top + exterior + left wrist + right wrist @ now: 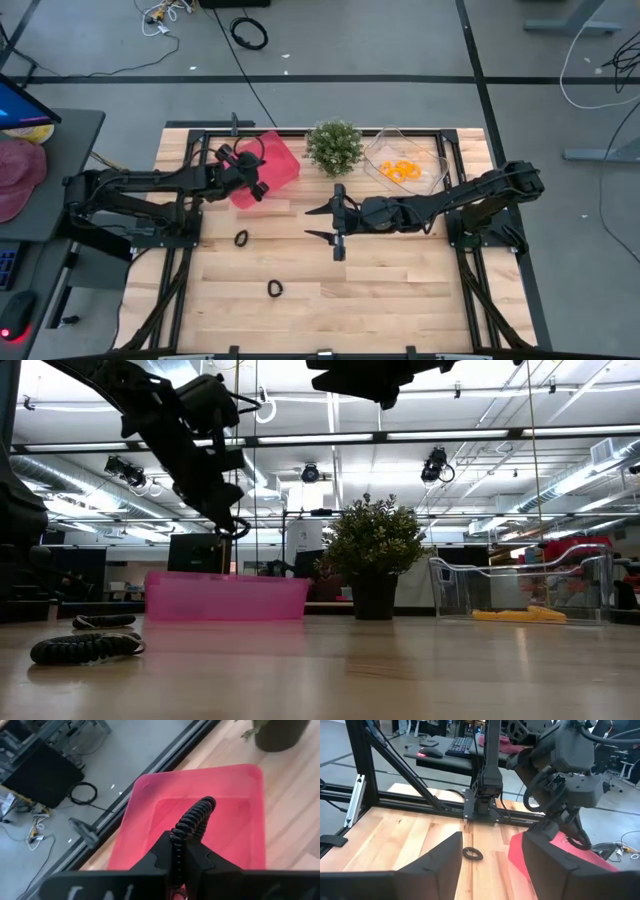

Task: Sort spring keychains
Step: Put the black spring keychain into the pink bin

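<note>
Pale wooden tabletop (400, 280) filled the overhead view, a potted plant (334, 146) at the back between a pink bin (272, 160) and a clear bin (428, 163) that already held the orange keychains (402, 171).

Over the pink bin hung the left gripper (181, 851), its 2 fingers (161, 851) clamped on a black spring keychain (194, 820). From the wrist camera the coil stuck straight out beyond the fingertips, its long axis in line with the fingers, and pink bin floor lay directly behind it. That was the relation that counted: coil above bin, no contact, walls on every side. By my reading the drop needed only a parting of the fingers, though the stretched coil might snag on a pad.

Out on the open boards, the right gripper (334, 222) hovered mid-table with its fingers spread wide and nothing between them. 2 black keychains lay loose: one (241, 238) between the 2 arms, just ahead of the right gripper's tips and seen on the wood past those fingers in the right wrist view, the other (275, 289) nearer the front edge. With the left gripper occupied, the right looked the freer for the first, judging by the overhead view
</note>
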### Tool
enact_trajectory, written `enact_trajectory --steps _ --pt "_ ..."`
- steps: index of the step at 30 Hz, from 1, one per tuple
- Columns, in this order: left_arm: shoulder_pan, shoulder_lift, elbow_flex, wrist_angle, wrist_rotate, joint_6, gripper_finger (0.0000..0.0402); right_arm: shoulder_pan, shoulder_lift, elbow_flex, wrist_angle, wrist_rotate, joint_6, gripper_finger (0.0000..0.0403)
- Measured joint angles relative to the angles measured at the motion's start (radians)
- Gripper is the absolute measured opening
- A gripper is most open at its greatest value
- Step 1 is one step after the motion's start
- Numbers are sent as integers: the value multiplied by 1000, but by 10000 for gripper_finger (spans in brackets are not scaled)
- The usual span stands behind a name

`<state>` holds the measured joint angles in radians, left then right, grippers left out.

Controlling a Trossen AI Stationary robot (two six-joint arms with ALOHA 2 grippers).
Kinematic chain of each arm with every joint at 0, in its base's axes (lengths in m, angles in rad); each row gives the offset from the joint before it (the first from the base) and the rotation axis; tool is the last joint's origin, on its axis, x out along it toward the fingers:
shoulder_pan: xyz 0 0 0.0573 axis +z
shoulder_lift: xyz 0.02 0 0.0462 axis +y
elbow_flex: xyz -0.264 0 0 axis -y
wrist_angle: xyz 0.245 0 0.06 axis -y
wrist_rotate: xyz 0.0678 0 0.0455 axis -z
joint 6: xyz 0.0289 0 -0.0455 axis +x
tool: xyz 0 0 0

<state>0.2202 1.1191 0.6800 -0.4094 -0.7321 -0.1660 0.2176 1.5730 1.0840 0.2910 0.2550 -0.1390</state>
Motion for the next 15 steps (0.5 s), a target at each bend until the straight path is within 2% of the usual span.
enact_trajectory --steps 15 --pt "8 0 0 -29 -16 -13 28 0 0 0 1 0 0 199"
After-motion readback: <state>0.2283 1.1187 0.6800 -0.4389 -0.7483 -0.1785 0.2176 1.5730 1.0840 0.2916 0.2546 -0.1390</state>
